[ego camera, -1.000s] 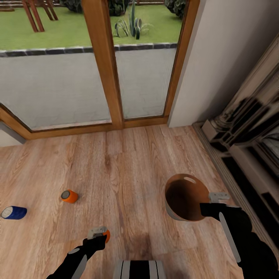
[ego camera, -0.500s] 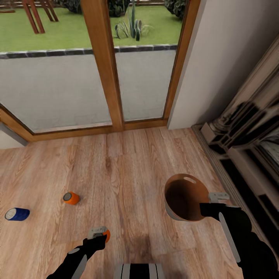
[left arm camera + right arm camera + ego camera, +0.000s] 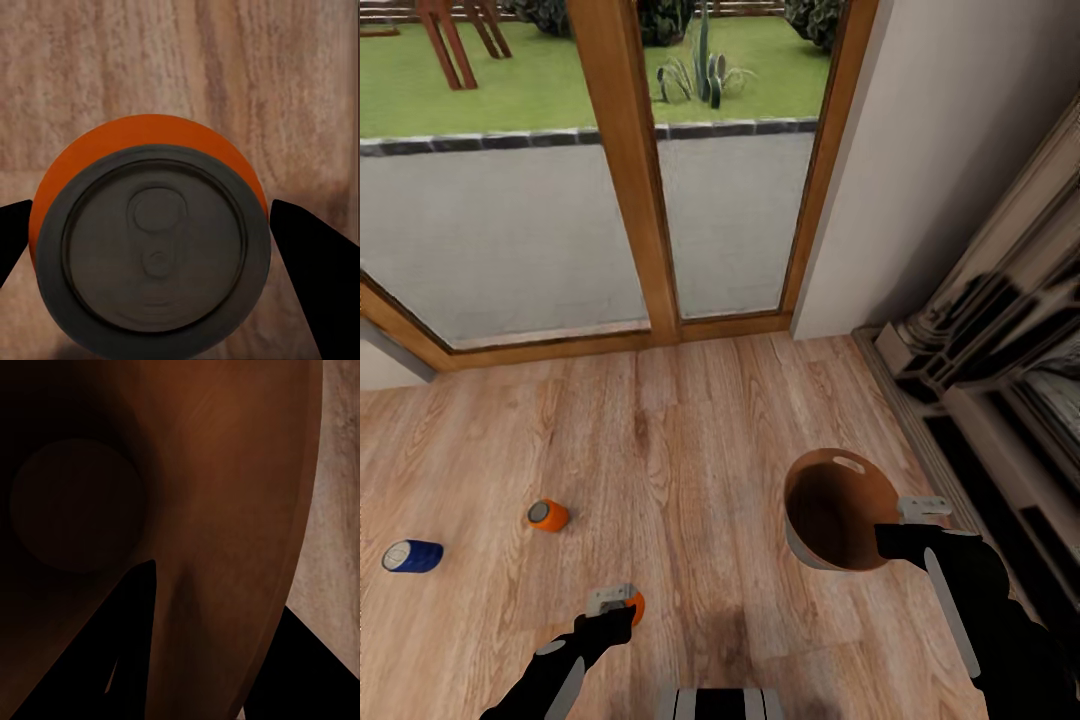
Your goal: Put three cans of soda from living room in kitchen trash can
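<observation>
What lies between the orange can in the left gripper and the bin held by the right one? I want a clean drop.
Nothing visible: bare wood floor separates the orange can in the left gripper from the bin that the right gripper holds by the rim.

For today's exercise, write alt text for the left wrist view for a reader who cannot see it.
An orange soda can is seen from above, its grey top and pull tab facing the camera. The left end effector has a dark finger on either side of it, with wood plank floor behind.
</observation>
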`<state>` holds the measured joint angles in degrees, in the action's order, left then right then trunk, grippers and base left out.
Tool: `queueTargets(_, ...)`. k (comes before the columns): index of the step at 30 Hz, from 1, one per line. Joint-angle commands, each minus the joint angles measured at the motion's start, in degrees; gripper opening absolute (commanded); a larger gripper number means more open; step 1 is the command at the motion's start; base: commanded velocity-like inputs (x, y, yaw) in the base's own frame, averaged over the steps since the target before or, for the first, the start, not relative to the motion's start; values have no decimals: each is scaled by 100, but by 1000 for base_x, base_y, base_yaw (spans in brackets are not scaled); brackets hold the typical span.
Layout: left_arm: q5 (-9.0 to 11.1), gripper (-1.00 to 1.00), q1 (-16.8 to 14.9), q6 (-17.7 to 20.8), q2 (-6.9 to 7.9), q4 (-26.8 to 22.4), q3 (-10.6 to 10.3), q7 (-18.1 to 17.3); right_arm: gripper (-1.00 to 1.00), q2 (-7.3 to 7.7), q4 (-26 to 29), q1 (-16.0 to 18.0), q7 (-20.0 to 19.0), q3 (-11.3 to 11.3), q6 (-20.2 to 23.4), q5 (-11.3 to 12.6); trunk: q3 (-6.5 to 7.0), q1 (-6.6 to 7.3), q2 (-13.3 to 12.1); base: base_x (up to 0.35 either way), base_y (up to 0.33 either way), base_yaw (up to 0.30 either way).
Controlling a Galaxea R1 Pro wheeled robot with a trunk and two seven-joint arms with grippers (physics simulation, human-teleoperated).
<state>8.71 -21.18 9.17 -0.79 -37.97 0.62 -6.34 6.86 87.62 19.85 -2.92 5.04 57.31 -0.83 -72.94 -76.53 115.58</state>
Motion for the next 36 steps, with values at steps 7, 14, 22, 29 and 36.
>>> queueTargets(7,-1,-100,0,4,0,-4,0,1,-100,0,1,1,2,-3,0,57,127,155,-282,0,0,0)
queueTargets(14,-1,-100,0,1,0,-15,0,1,-100,0,0,1,2,-3,0,57,252,309,-563,0,0,0)
queueTargets(22,-1,-100,0,-2,0,-17,0,1,-100,0,-5,1,2,-8,0,57,396,484,-884,0,0,0)
queueTargets(29,-1,-100,0,-3,0,-28,0,1,-100,0,-7,1,2,-17,0,57,522,638,-1165,0,0,0)
queueTargets(36,-1,-100,0,-3,0,-34,2,0,-100,0,-8,1,2,-21,0,57,647,792,-1445,0,0,0)
